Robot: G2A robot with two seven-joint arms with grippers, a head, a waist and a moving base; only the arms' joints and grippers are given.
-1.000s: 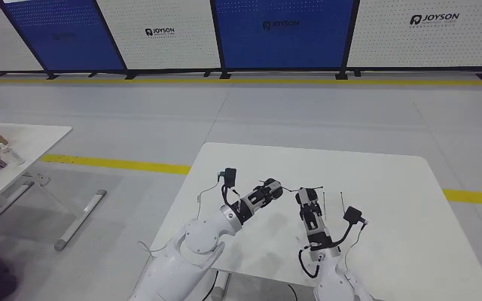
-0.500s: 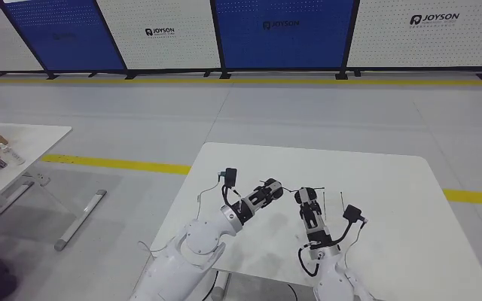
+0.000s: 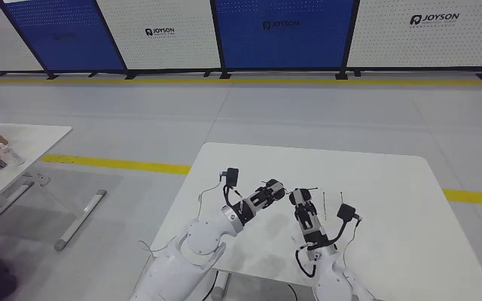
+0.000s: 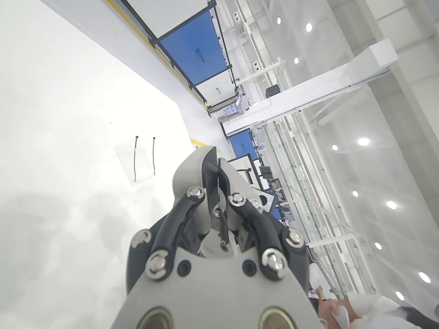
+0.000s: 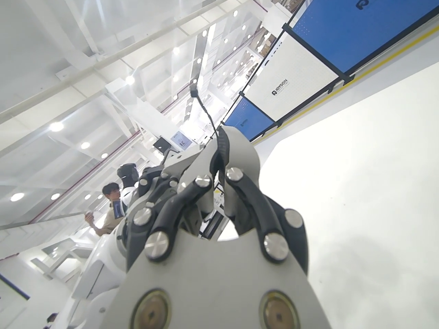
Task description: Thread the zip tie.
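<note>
With the zip tie (image 5: 204,109) clamped in the right fingers (image 5: 241,152) and the left fingers (image 4: 190,172) clenched nearby, threading is judged not yet done.

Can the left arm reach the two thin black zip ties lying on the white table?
Probably not: the right gripper, shut on another black zip tie, sits between the left gripper and those ties.

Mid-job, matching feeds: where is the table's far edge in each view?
Top view: the table's far edge crosses mid-picture.
Left wrist view: far edge ends at a rounded corner beyond the loose zip ties.
Right wrist view: far edge meets a rounded corner past the right pincer gripping a zip tie.
Shared landmark: blue-and-white panels behind the yellow floor line.
</note>
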